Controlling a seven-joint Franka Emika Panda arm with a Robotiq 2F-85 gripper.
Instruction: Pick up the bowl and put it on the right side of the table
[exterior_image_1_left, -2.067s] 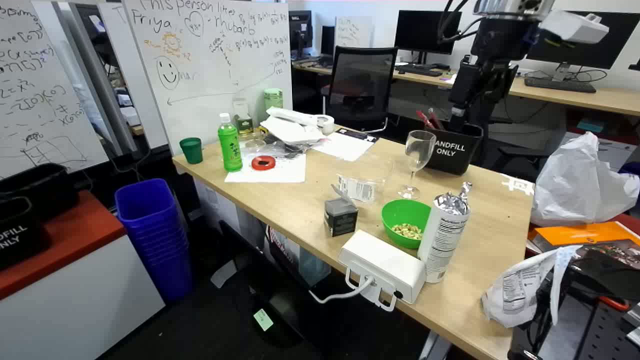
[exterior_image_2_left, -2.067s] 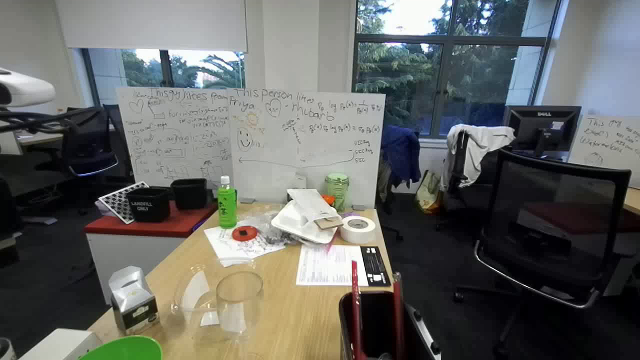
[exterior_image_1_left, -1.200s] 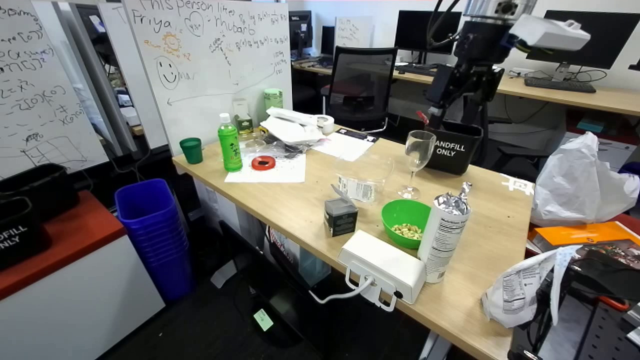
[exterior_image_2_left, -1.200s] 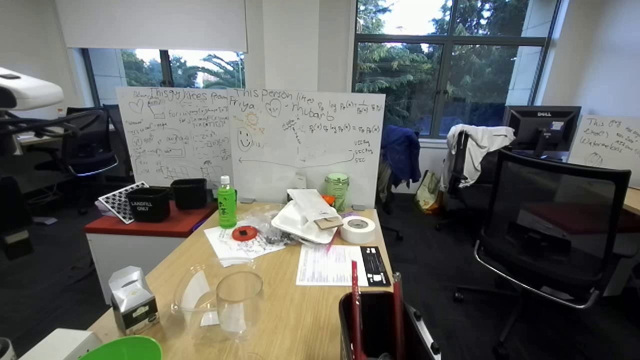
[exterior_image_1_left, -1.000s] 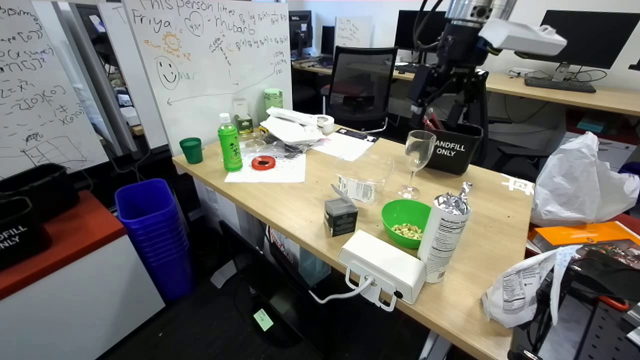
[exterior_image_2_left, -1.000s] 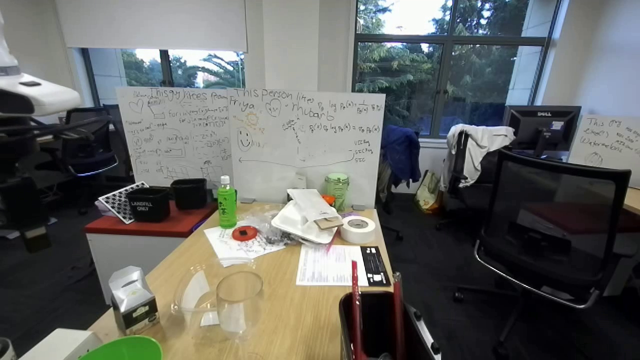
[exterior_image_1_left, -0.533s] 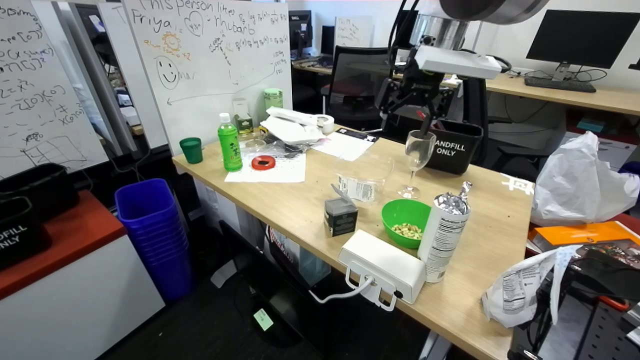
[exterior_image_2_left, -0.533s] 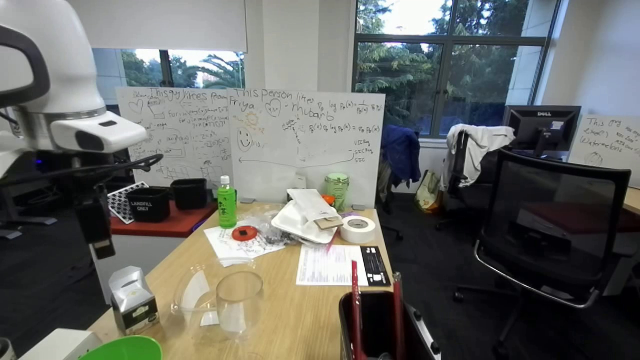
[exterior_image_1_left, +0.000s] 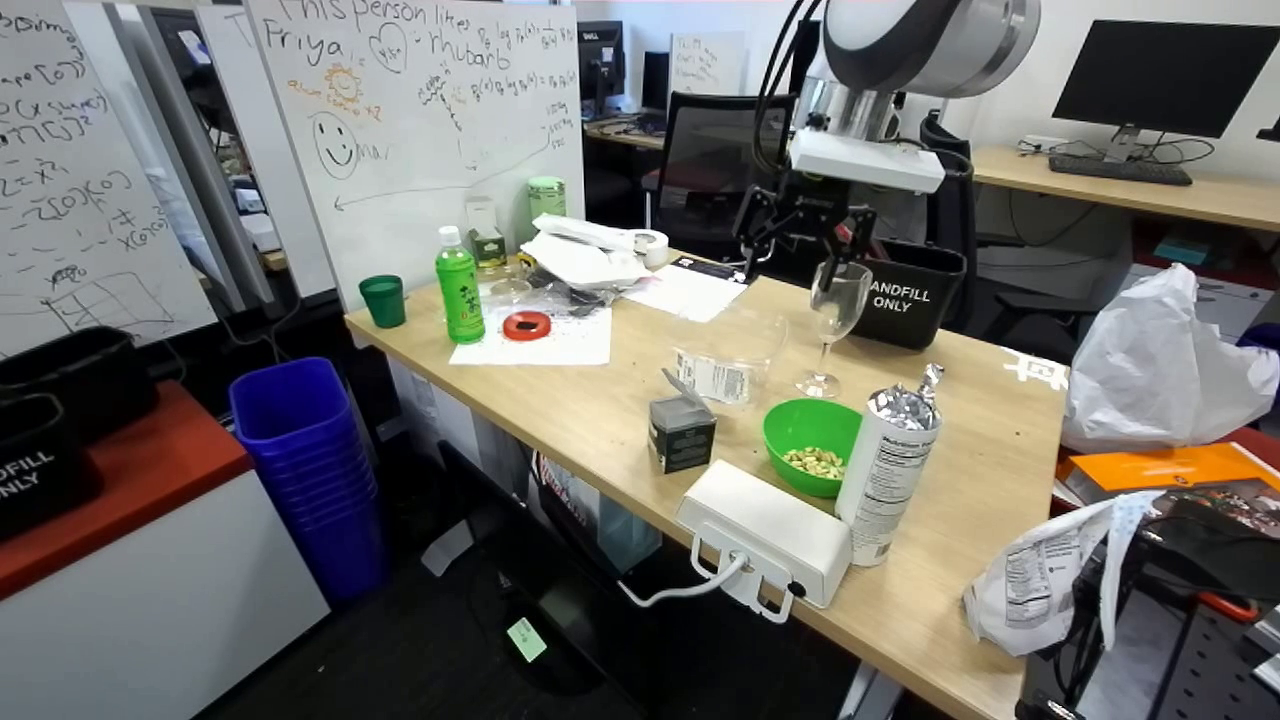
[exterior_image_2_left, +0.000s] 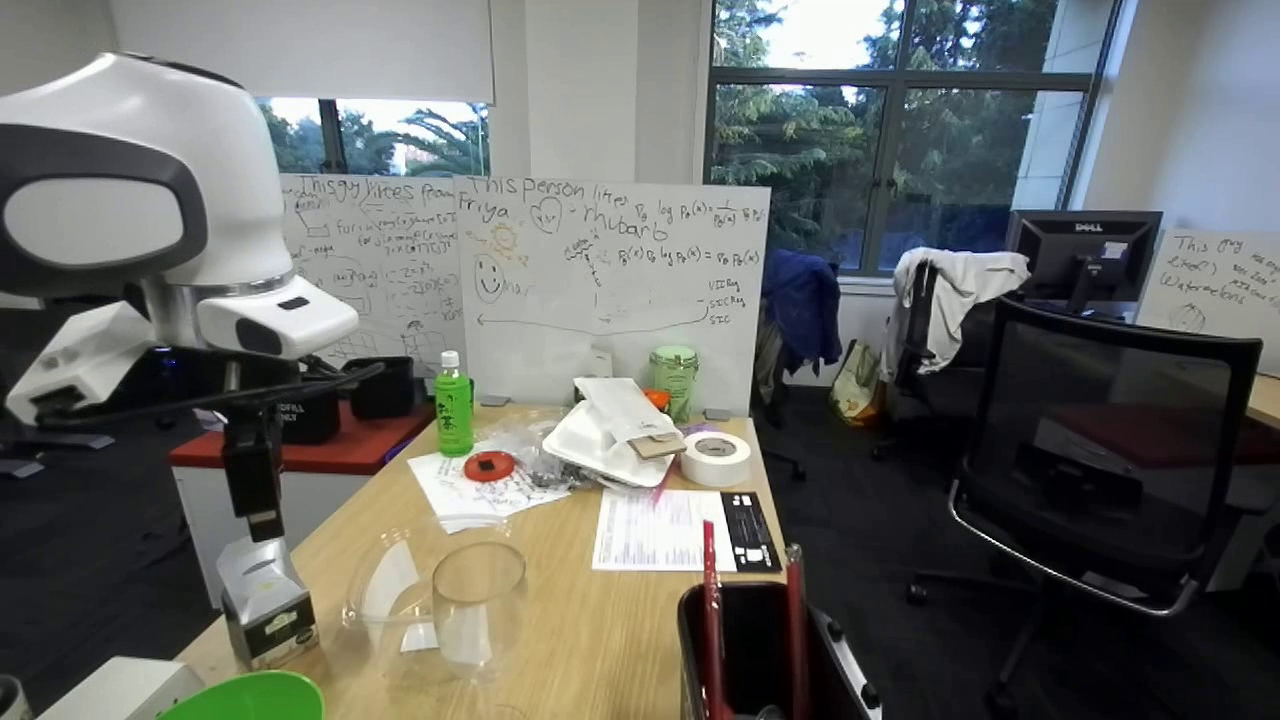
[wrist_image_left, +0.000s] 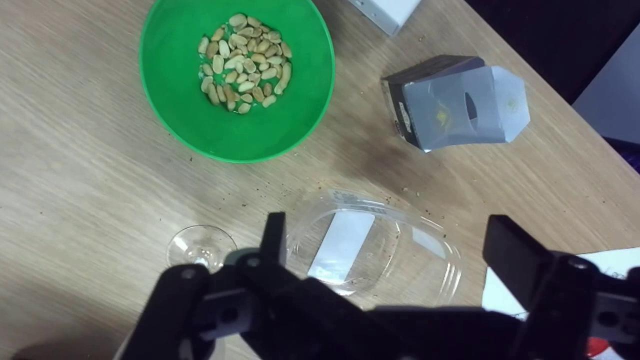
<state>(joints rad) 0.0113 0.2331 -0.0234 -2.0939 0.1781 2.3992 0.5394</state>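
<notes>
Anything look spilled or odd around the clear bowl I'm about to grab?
Crumb-like specks lie scattered on the table beside the clear bowl, perhaps spilled. The small box has its top flap sticking up, as if left open.

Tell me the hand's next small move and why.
Probably lower the open hand slowly toward the clear bowl: in the wrist view the bowl shows between the spread fingers, which hold nothing. Slowly, because a finger overlaps the wine glass in an exterior view.
</notes>
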